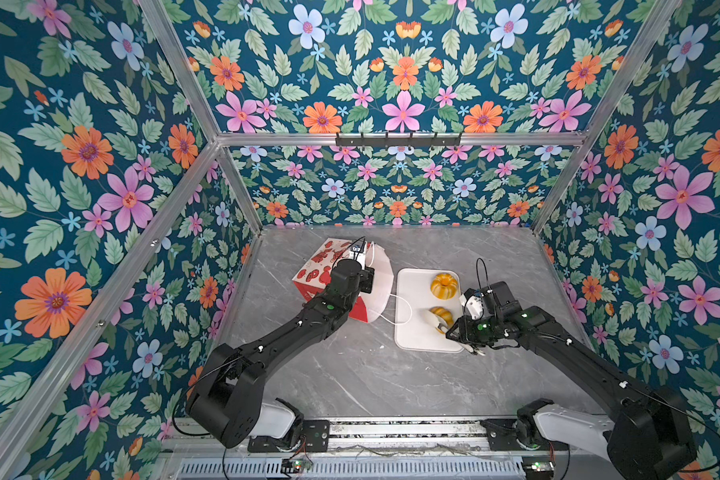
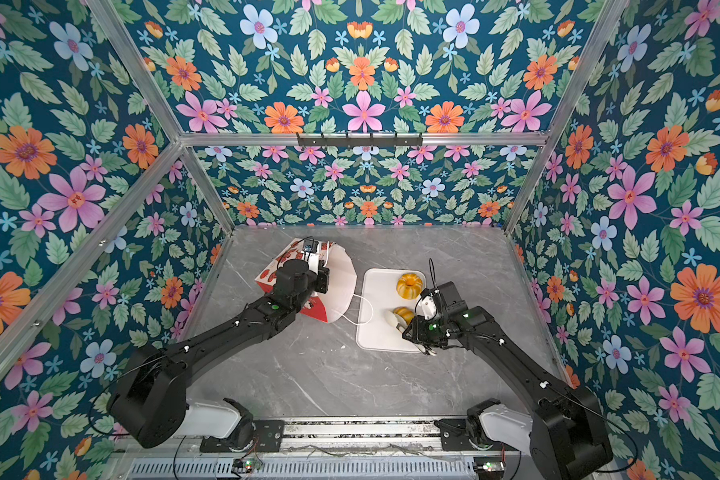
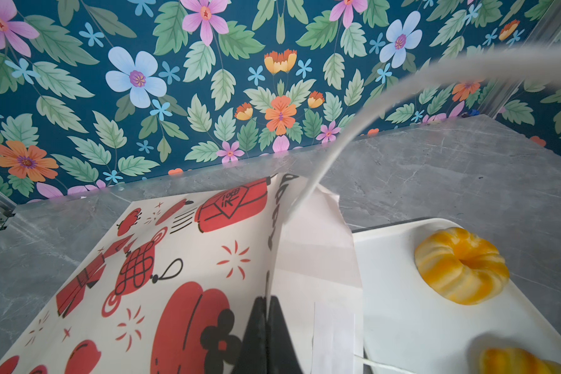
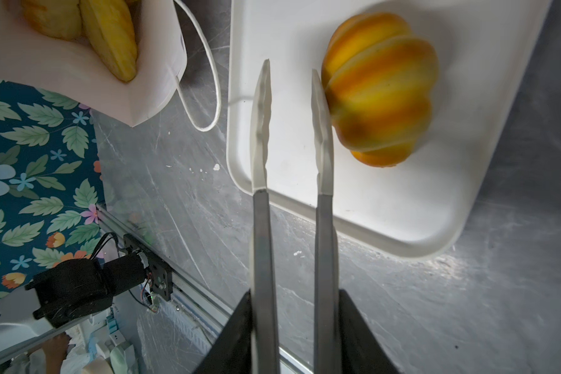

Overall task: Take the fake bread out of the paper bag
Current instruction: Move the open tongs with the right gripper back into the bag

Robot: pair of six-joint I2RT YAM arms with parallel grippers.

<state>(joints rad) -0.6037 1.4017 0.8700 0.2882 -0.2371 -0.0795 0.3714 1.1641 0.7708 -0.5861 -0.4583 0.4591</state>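
Note:
The paper bag (image 1: 321,266) (image 2: 281,266) lies tipped on its side with its mouth toward the tray. My left gripper (image 3: 267,301) is shut on the bag's upper rim (image 3: 274,246) and holds the mouth up. Inside the bag (image 4: 78,84), pieces of fake bread (image 4: 107,35) show. Two more pieces sit on the white tray (image 1: 412,340): a ribbed ring (image 1: 444,286) (image 3: 460,265) and a striped bun (image 1: 442,314) (image 4: 379,94). My right gripper (image 4: 293,294) (image 1: 462,332), part open, holds metal tongs (image 4: 263,226). The tong tips stand apart with nothing between them, and one tip rests against the bun's side.
The bag's white cord handle (image 1: 404,307) (image 4: 208,81) loops over the tray's near-left edge. The tray (image 4: 386,210) lies right of the bag on the grey marble table (image 1: 350,374). Flowered walls close in the table on three sides.

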